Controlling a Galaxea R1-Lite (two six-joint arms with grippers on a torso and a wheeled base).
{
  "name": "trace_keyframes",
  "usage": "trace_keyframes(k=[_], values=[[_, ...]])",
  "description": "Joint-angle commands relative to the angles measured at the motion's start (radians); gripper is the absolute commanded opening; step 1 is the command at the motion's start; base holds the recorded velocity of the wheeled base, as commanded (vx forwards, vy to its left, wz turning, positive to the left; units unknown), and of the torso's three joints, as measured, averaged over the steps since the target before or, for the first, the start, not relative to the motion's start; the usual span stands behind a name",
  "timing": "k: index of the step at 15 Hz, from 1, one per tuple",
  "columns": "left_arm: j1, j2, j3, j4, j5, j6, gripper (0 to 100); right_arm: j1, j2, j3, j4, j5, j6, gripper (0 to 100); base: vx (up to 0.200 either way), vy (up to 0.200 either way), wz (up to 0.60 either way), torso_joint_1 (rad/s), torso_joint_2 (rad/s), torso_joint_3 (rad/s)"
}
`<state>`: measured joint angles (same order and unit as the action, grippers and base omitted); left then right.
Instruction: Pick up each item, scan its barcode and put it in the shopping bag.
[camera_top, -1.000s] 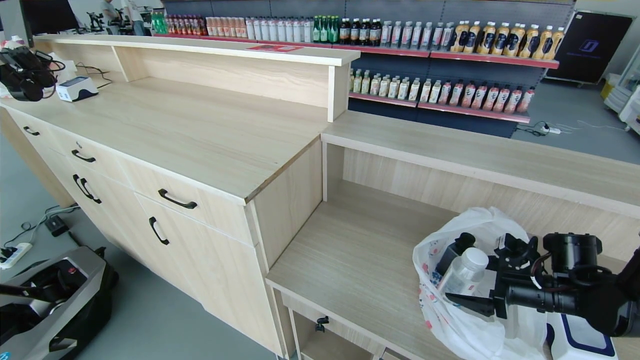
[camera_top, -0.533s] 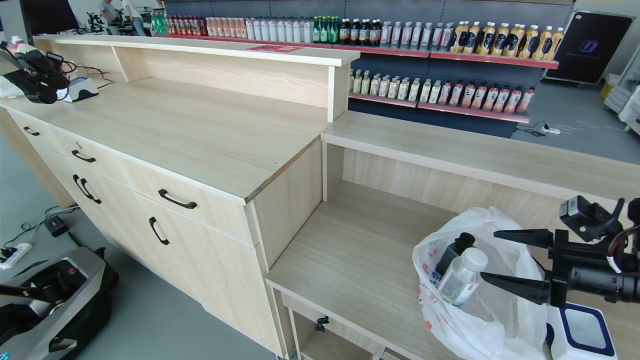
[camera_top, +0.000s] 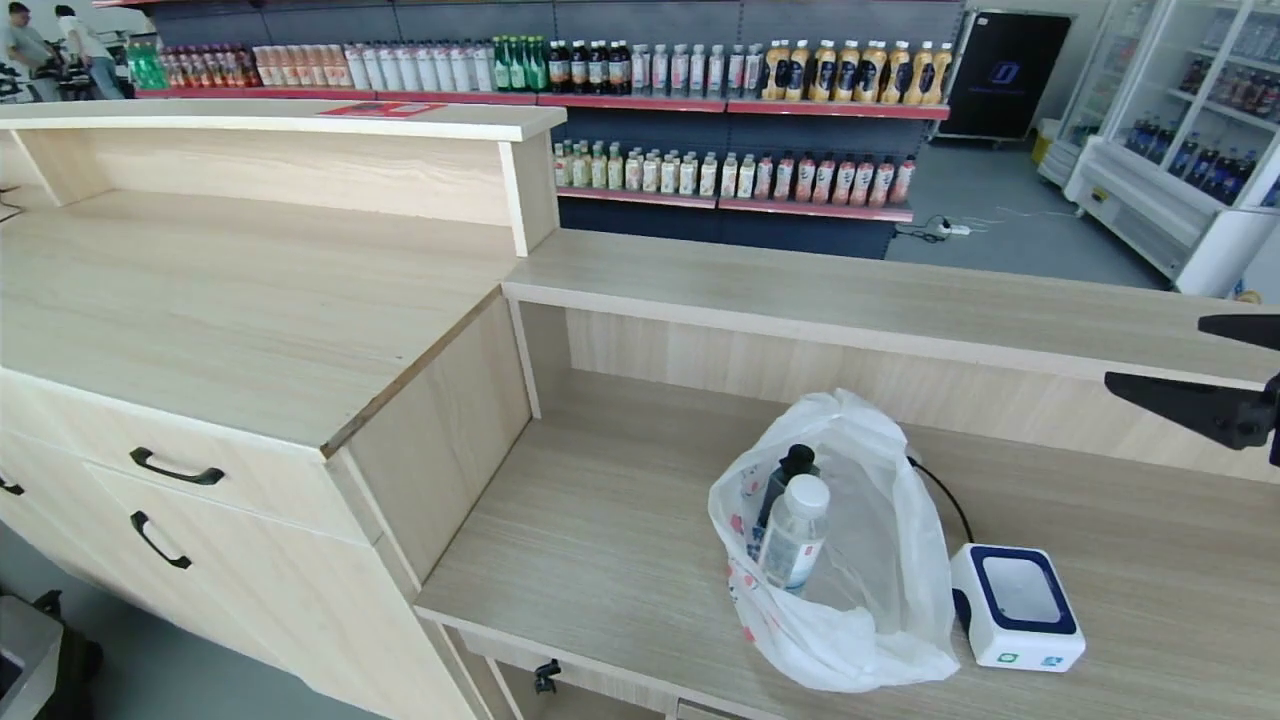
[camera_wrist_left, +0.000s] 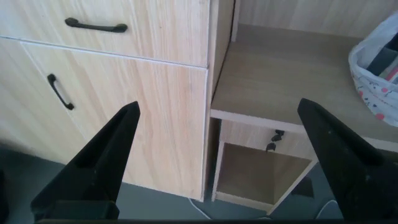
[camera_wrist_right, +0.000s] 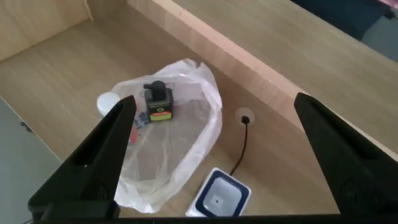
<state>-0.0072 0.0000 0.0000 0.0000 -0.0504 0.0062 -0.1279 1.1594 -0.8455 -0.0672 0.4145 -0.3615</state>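
A white plastic shopping bag (camera_top: 850, 600) stands open on the lower counter (camera_top: 620, 540). Inside it are a clear bottle with a white cap (camera_top: 793, 535) and a dark bottle with a black cap (camera_top: 786, 478). My right gripper (camera_top: 1155, 352) hangs open and empty, up and to the right of the bag. From the right wrist, this gripper (camera_wrist_right: 214, 102) looks down on the bag (camera_wrist_right: 186, 155), the dark bottle (camera_wrist_right: 159, 103) and the white cap (camera_wrist_right: 107, 102). My left gripper (camera_wrist_left: 219, 106) is wide open and empty, raised in front of the cabinet, with the bag (camera_wrist_left: 376, 65) off to one side.
A white and blue barcode scanner (camera_top: 1015, 605) sits right of the bag, its cable running to a hole in the counter top. A taller counter (camera_top: 230, 300) with drawers stands to the left. Shelves of bottles (camera_top: 700, 120) line the room behind.
The head camera has swung right, shifting the whole picture. My right gripper left the clear bottle inside the bag and drew up and away to the right.
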Motion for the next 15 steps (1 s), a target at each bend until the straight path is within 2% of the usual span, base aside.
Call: trace_keyframes(k=[1,2,5,6,8,11,13,14,15], values=[[0.000,0.000,0.000,0.000,0.000,0.000,100,-0.018,-0.043,-0.098,0.075,-0.062,0.045,100,0.000,0.000,-0.60,0.002,-0.01,-0.002],[0.000,0.002,0.000,0.000,0.000,0.000,100,-0.021,-0.056,-0.095,0.135,-0.141,0.088,100,0.000,0.000,-0.60,0.002,0.00,0.002],[0.000,0.000,0.000,0.000,0.000,0.000,100,-0.018,-0.115,0.017,0.129,-0.333,0.197,100,0.000,0.000,-0.60,0.001,0.00,0.004],[0.000,0.000,0.000,0.000,0.000,0.000,100,-0.015,-0.161,0.077,0.115,-0.350,0.242,100,0.000,0.000,-0.60,0.002,0.00,0.007],[0.001,0.000,0.000,0.000,0.000,0.000,100,-0.018,-0.302,0.269,0.047,-0.350,0.335,100,0.000,0.000,0.00,0.000,0.00,0.000],[0.000,0.000,0.000,0.000,0.000,0.001,100,-0.044,-0.570,0.602,-0.091,-0.353,0.332,100,0.000,0.000,0.00,0.000,0.00,0.000],[0.000,0.002,0.000,0.000,0.000,0.000,100,-0.029,-0.728,0.807,-0.180,-0.350,0.331,100,0.000,0.000,0.00,0.000,0.00,0.000],[0.000,0.000,0.000,0.000,0.000,0.000,100,-0.009,-0.825,0.846,-0.151,-0.347,0.322,100,0.000,0.000,0.00,0.000,0.00,0.000],[0.000,0.000,0.000,0.000,0.000,0.000,100,0.007,-0.943,0.846,0.046,-0.356,0.338,100,0.000,0.000,0.00,0.000,0.00,0.000]])
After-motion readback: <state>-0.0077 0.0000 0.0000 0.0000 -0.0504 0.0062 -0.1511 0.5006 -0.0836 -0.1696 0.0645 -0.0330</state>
